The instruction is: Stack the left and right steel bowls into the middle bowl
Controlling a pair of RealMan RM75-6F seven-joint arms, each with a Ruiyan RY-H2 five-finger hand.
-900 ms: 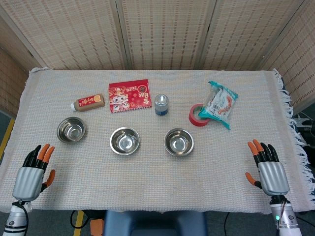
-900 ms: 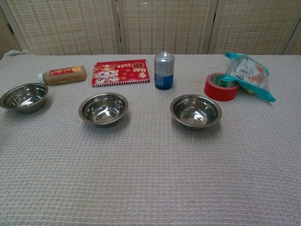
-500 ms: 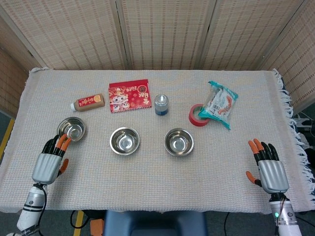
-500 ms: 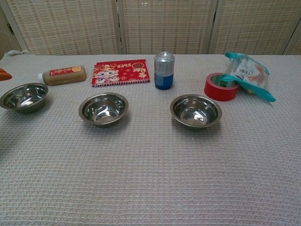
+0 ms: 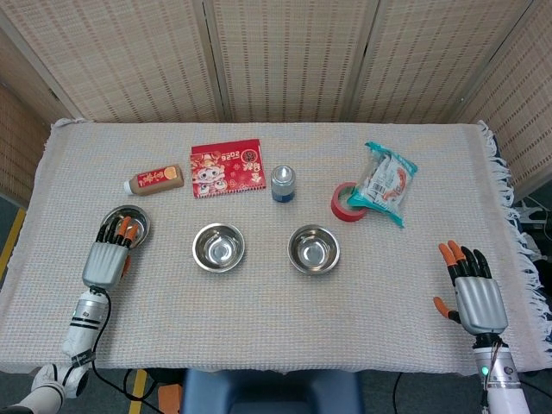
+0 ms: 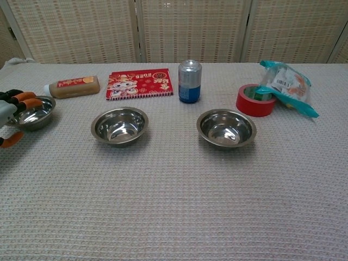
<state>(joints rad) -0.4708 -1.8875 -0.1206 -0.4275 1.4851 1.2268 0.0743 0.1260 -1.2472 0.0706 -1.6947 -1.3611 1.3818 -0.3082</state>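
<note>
Three steel bowls stand in a row on the cloth: the left bowl point(image 5: 131, 224) point(image 6: 36, 111), the middle bowl point(image 5: 218, 247) point(image 6: 119, 125) and the right bowl point(image 5: 313, 248) point(image 6: 226, 128). All three are upright and hold nothing. My left hand point(image 5: 107, 257) point(image 6: 10, 114) reaches over the near-left rim of the left bowl, its fingers spread above the rim and its thumb below, holding nothing. My right hand point(image 5: 479, 295) hovers with spread fingers over the near right of the table, well away from the right bowl; the chest view does not show it.
Behind the bowls lie a brown bottle on its side point(image 5: 155, 179) point(image 6: 73, 86), a red booklet point(image 5: 227, 168) point(image 6: 139, 83), an upright can point(image 5: 283, 184) point(image 6: 190, 81), a red tape roll point(image 5: 343, 205) point(image 6: 251, 102) and a snack bag point(image 5: 386, 183) point(image 6: 287, 80).
My left hand has moved forward from the table's near-left edge up to the left bowl, its fingers now over the rim. My right hand and the bowls have barely moved.
</note>
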